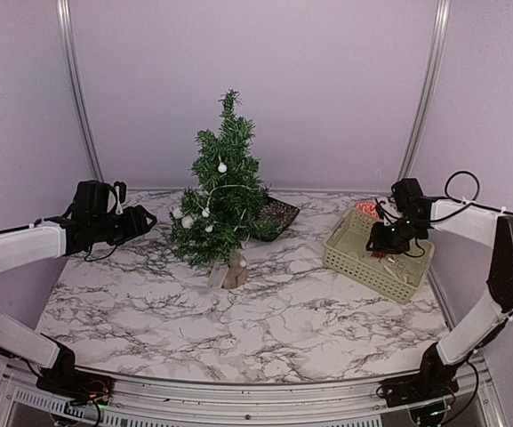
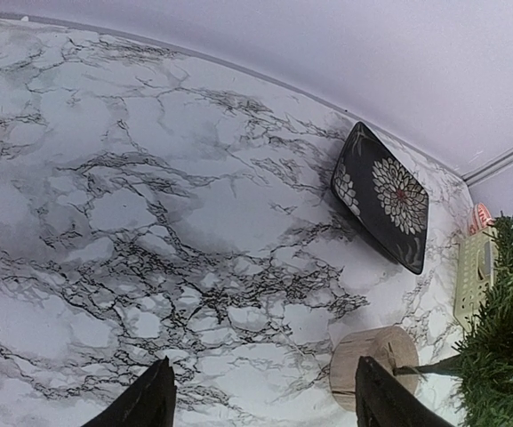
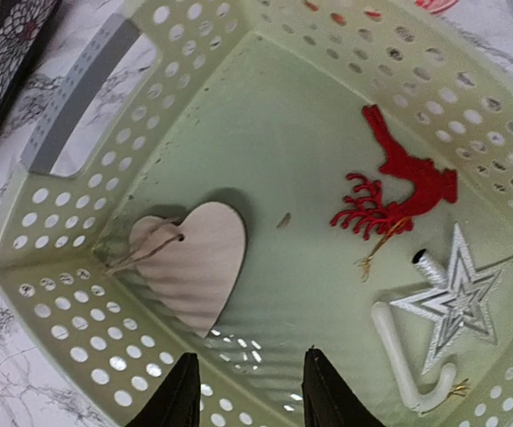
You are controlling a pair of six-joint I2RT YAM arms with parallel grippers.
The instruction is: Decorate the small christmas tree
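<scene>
The small christmas tree (image 1: 223,182) stands at the table's centre back on a round log-slice base (image 1: 234,269), with white balls and a white string on its branches. Its base (image 2: 373,363) and green branches (image 2: 505,347) show at the right of the left wrist view. My left gripper (image 1: 140,219) is open and empty, left of the tree, above the table (image 2: 256,405). My right gripper (image 1: 383,242) is open and empty, over the pale green basket (image 1: 345,253). In the basket (image 3: 69,294) lie a wooden heart (image 3: 194,258), a red reindeer (image 3: 403,182), a silver star (image 3: 456,302) and a white candy cane (image 3: 403,360).
A dark plate with flower patterns (image 1: 278,216) lies tilted behind the tree's right side; it also shows in the left wrist view (image 2: 382,196). Something red and white (image 1: 367,210) lies behind the basket. Purple walls close the table at the back and sides.
</scene>
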